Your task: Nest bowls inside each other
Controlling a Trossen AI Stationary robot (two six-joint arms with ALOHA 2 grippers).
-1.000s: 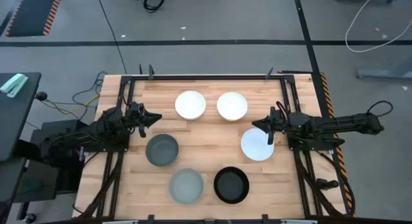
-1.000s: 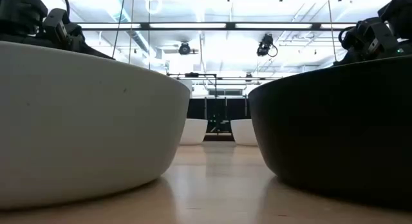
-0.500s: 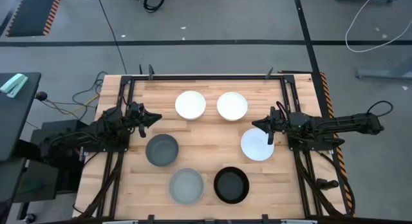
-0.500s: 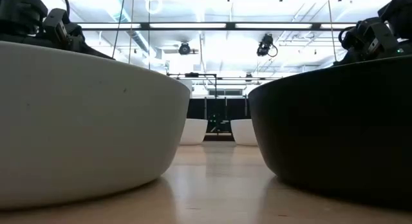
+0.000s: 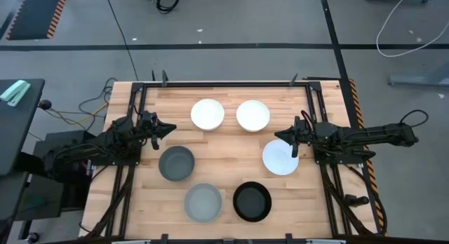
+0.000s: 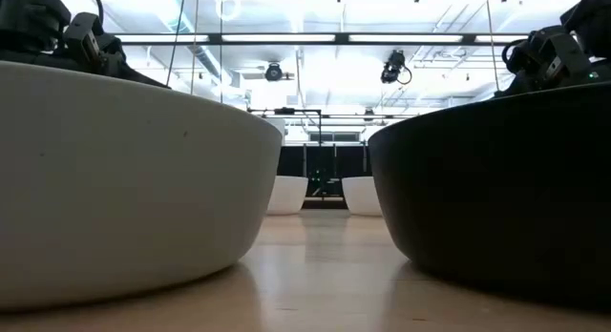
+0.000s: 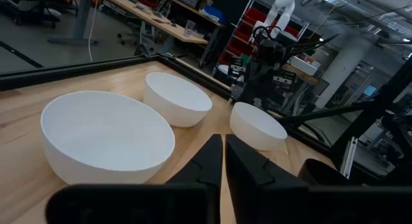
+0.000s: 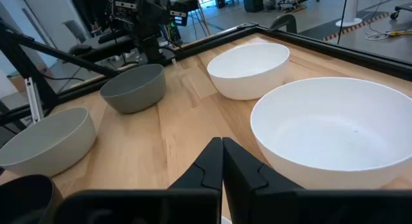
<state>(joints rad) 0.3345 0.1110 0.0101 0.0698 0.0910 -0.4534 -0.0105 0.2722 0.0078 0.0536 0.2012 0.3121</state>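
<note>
Six round bowls stand on their bases on the wooden table. Two white bowls [image 5: 208, 114] [image 5: 252, 116] are side by side toward the far edge, and a third white bowl [image 5: 280, 158] is on the right. The dark grey bowl [image 5: 176, 163] is left of centre. The light grey-green bowl [image 5: 203, 202] and the black bowl [image 5: 252, 202] stand near the near edge. My left gripper [image 5: 170, 127] is shut, at the left side, above the table beyond the dark grey bowl. My right gripper [image 5: 278, 137] is shut, by the far rim of the right white bowl.
Black frame rails [image 5: 224, 83] run along the table's far edge and both sides. In the low view the light grey-green bowl [image 6: 124, 179] and the black bowl [image 6: 496, 189] fill the foreground. Bare wood [image 5: 228, 156] lies between the bowls at the table's middle.
</note>
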